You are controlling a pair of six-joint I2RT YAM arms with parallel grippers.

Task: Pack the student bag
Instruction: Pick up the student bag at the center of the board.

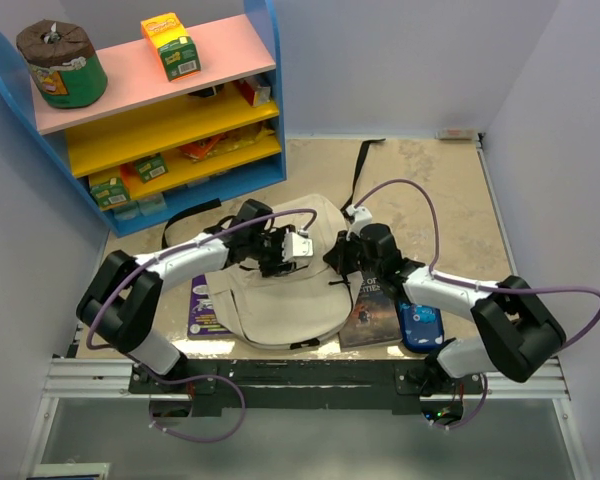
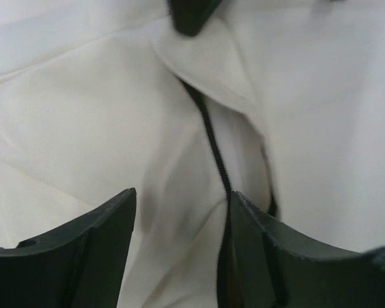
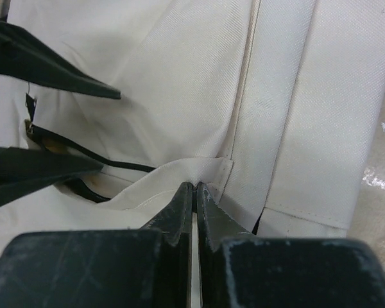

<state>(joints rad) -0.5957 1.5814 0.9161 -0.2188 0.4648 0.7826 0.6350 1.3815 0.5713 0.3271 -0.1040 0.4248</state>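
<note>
The student bag (image 1: pixel 280 300), a floppy cream backpack with black straps, lies flat in the middle of the table. My left gripper (image 1: pixel 286 250) hovers over its upper part, open. In the left wrist view its gripper (image 2: pixel 183 215) has cream fabric (image 2: pixel 90 115) below the gap, and the black zipper (image 2: pixel 215 157) runs down beside the right finger (image 2: pixel 282 256). My right gripper (image 1: pixel 342 250) is at the bag's upper right edge. In the right wrist view its gripper (image 3: pixel 196 186) is shut on a fold of the bag's fabric flap (image 3: pixel 179 170). The left gripper's fingers (image 3: pixel 45 70) show nearby.
A dark book (image 1: pixel 370 310) lies under the right forearm, with a blue pencil case (image 1: pixel 420 326) to its right. A purple book (image 1: pixel 200 310) pokes out from under the bag's left side. A blue shelf unit (image 1: pixel 170 110) with boxes stands at the back left.
</note>
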